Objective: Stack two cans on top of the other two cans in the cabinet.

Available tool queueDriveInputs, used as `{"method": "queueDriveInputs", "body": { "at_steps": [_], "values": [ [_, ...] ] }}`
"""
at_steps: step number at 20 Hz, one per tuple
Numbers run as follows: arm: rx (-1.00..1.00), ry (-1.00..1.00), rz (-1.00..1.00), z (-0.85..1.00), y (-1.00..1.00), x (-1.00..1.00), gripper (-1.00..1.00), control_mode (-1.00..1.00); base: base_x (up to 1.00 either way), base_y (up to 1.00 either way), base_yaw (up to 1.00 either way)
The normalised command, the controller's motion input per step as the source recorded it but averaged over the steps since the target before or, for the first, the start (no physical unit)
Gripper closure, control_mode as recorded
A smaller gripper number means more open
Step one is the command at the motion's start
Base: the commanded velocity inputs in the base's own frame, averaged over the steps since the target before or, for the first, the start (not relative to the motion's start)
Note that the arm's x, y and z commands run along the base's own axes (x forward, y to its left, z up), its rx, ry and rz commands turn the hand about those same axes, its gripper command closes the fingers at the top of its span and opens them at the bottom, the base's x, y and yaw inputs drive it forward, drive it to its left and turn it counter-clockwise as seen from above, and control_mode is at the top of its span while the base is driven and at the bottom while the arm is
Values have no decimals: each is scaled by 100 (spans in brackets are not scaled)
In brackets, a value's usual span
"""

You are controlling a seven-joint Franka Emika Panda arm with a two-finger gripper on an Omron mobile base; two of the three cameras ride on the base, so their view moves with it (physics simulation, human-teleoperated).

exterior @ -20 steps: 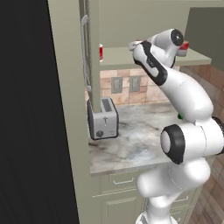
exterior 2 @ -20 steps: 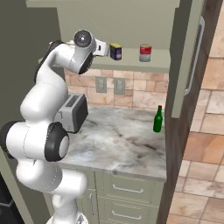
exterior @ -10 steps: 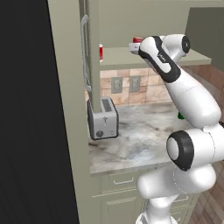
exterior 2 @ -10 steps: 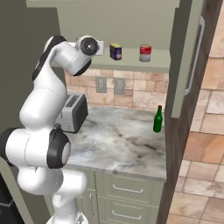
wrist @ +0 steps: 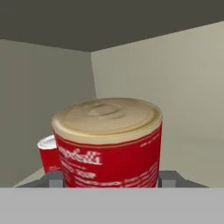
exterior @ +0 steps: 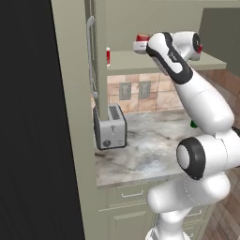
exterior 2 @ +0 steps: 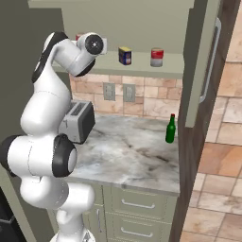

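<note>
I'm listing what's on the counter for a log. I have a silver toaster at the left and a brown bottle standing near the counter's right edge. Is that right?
One detail is off: the bottle is green, not brown, as the right base view shows. The rest holds: it stands upright near the right edge of the counter, and the silver toaster sits at the left.

Cabinet shelf point(exterior 2: 165, 71), beige, flat: dark blue tin w/ yellow label point(exterior 2: 125, 55) stands near the middle, red-top grey can point(exterior 2: 157, 57) just to its right, the two apart. Far left end, close to the door, a red can w/ white band point(exterior: 108, 56).

Below, marble counter point(exterior 2: 127, 156): silver toaster point(exterior: 110, 127) upright at the left by the wall, green bottle point(exterior 2: 170, 129) upright toward the right edge, well apart from toaster.
</note>
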Motion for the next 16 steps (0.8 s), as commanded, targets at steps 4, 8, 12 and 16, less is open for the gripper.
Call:
{"method": "queueDriveInputs", "body": {
  "at_steps": [4, 8, 12, 16],
  "values": [
    [0, 0, 8, 15, 41, 0, 100, -100, 0, 0, 0],
    [0, 0, 8, 8, 45, 0, 100, -100, 0, 0, 0],
    [0, 0, 9, 5, 40, 8, 100, -100, 0, 0, 0],
    [0, 0, 10, 15, 33, 12, 100, -100, 0, 0, 0]
  ]
}}
